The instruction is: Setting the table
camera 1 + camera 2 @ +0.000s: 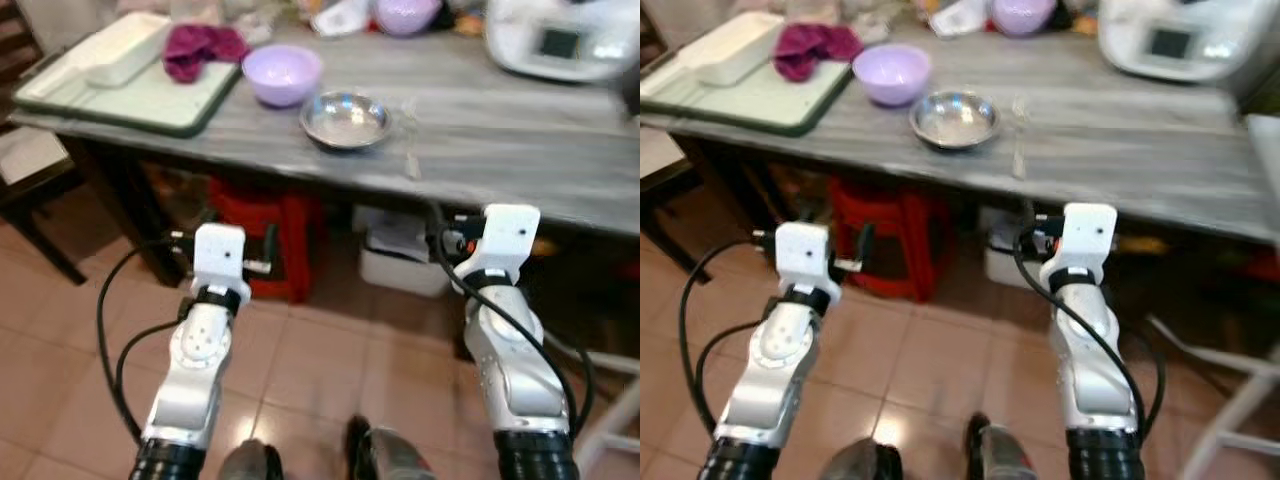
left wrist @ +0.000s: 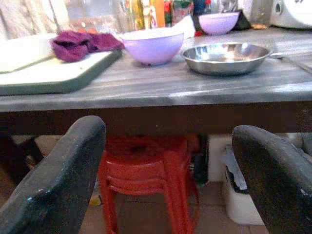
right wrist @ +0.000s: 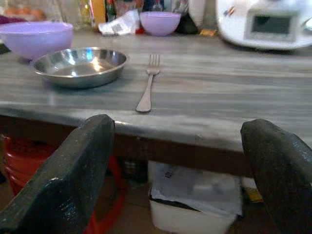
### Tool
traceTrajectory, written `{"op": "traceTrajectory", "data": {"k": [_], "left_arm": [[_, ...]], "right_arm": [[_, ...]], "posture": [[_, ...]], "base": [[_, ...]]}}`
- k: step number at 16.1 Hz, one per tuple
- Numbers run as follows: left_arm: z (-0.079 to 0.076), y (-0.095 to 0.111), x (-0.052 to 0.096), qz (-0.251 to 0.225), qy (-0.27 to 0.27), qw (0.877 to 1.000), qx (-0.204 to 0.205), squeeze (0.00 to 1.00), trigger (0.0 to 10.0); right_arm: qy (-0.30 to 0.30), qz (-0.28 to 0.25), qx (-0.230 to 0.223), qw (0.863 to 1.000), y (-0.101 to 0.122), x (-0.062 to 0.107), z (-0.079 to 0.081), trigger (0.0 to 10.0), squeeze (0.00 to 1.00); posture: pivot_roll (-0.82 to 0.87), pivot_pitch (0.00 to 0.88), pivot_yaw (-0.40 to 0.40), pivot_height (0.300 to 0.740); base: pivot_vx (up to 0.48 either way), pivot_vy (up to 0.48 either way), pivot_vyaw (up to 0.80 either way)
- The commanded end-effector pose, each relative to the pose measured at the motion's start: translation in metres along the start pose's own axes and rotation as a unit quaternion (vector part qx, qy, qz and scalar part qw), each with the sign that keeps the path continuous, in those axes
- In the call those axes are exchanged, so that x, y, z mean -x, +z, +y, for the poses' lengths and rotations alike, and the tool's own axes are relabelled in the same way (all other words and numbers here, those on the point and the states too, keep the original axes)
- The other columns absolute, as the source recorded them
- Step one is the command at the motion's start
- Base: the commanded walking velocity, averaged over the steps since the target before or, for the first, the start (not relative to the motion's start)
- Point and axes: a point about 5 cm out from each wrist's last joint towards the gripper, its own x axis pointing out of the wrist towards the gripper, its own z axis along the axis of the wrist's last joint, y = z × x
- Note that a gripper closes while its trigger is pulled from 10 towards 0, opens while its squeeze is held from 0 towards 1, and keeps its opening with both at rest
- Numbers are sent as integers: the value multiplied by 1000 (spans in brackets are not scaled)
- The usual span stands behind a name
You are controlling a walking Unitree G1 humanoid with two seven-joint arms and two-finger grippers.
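Both arms raised level before table edge (image 1: pixel 420 185); left claw (image 2: pixel 161 180) and right claw (image 3: pixel 180 180) spread wide, empty.

The grey wooden table (image 1: pixel 520 140) bears a steel bowl (image 1: pixel 346 119), a fork (image 3: pixel 147 90), a lilac bowl (image 1: pixel 283 74) and a tray (image 1: pixel 150 100).

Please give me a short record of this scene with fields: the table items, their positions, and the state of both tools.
surface: grey wooden table
metal dish: steel bowl, near the front edge, empty
fork: fork lying flat beside the steel bowl, on the robot's right of it
near bowl: purple bowl, behind-left of the steel bowl
tray: pale green tray at the table's left end, purple cloth on it
under table: red stools, white bin
left tool: left tool, open, empty, just above table height
right tool: right tool, open, empty, just above table height
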Motion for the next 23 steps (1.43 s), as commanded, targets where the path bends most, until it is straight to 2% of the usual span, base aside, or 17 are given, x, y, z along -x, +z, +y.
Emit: {"op": "traceTrajectory", "data": {"k": [1, 2, 3, 5, 8, 12, 15, 16, 17, 23], "left_arm": [[2, -2, 3, 5, 5, 1000, -2, 0, 10000], [2, -2, 3, 4, 3, 1000, -3, 0, 10000], [1, 0, 3, -6, -4, 1000, -1, 0, 10000], [2, 0, 6, -11, -24, 999, 24, 0, 10000], [-2, 0, 8, -12, -41, 999, 31, 0, 10000], [-5, 1, 8, -15, -55, 997, 43, 0, 10000], [-7, 1, 8, -16, -58, 997, 49, 0, 10000], [-6, -1, 10, -13, -57, 997, 51, 0, 10000], [-5, -1, 11, -13, -58, 997, 51, 0, 10000], [5, -10, 25, 5, -47, 998, 47, 0, 10000]], "right_arm": [[-8, 2, 18, 1000, 0, -1, 0, 10000, 0], [-21, 3, 26, 999, 0, -1, -1, 10000, 0], [11, 0, 12, 1000, -2, -2, 3, 10000, 0], [-7, -2, 27, 1000, -2, -1, 2, 10000, 0], [1, 14, 13, 1000, -6, 1, 6, 10000, 0], [20, 11, 19, 1000, -6, 2, 9, 10000, 0], [8, -13, 33, 999, 0, 4, 4, 10000, 0], [8, -41, 61, 997, 8, 7, 2, 10000, 0], [8, -42, 62, 997, 8, 8, 1, 10000, 0], [-7, -22, 89, 996, -11, 37, -22, 10000, 0]], "posture": [[-137, 183, 6, 740], [-137, 183, 6, 740], [-137, 183, 6, 740], [-137, 180, 14, 740], [-137, 183, 17, 740], [-142, 189, 11, 740], [-143, 190, 2, 740], [-146, 192, 0, 740], [-146, 192, 0, 740], [-145, 199, -16, 740]], "base": [[-368, 0, 0], [-360, 0, 0], [0, 0, 0], [0, 0, 0], [0, 0, 0], [0, 0, 0], [0, -296, 0], [0, -315, 0], [0, -307, 0], [0, -314, 0]]}}
